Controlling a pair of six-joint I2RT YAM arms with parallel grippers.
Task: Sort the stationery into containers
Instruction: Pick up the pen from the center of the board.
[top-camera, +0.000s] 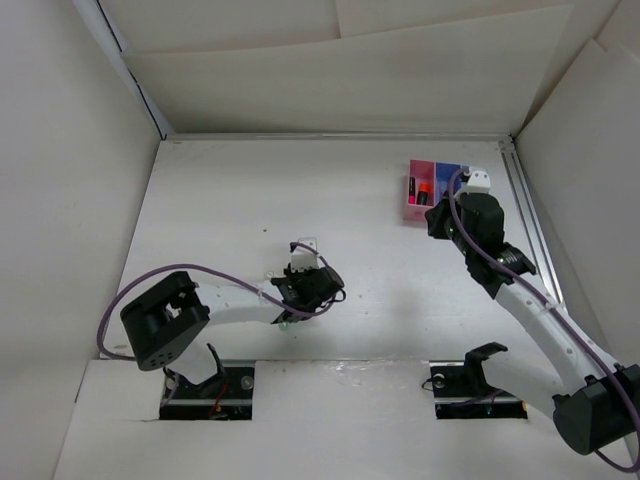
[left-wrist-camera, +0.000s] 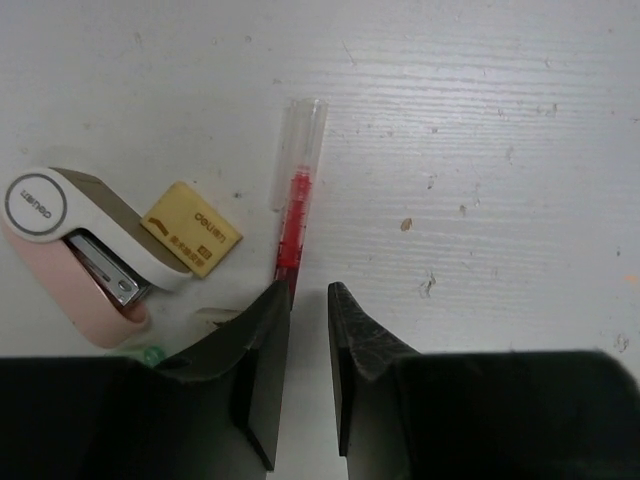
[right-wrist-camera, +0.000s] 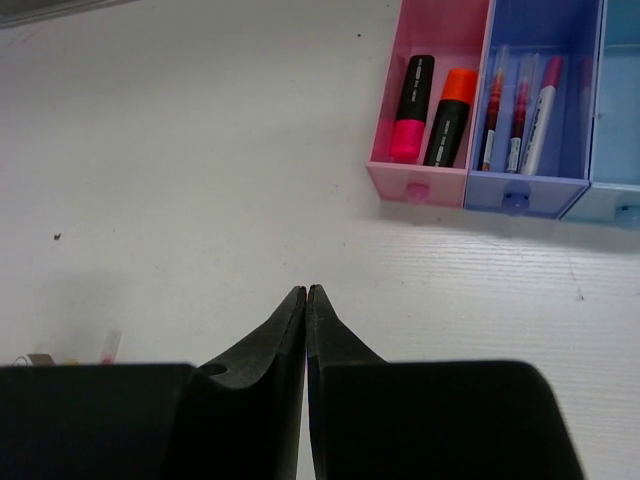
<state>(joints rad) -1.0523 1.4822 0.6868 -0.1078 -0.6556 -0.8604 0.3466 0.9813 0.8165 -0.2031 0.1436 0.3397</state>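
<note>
The left gripper (left-wrist-camera: 308, 292) hung low with its jaws a narrow slit apart and empty, a red pen (left-wrist-camera: 292, 215) lying just ahead of its tips beside a beige eraser (left-wrist-camera: 190, 228), while the right gripper (right-wrist-camera: 306, 292), pinched together on nothing, faced the pink bin (right-wrist-camera: 415, 183) holding two highlighters (right-wrist-camera: 410, 105).

2 highlighters (right-wrist-camera: 430, 112) in pink bin (right-wrist-camera: 415, 186), 3 pens (right-wrist-camera: 520, 115) in blue bin (right-wrist-camera: 527, 196), pincer (right-wrist-camera: 306, 293) closed

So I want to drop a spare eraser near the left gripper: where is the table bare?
In the left wrist view, right of the red pen the table is bare. Left of it is crowded: the beige eraser and pink stapler lie side by side.
</note>
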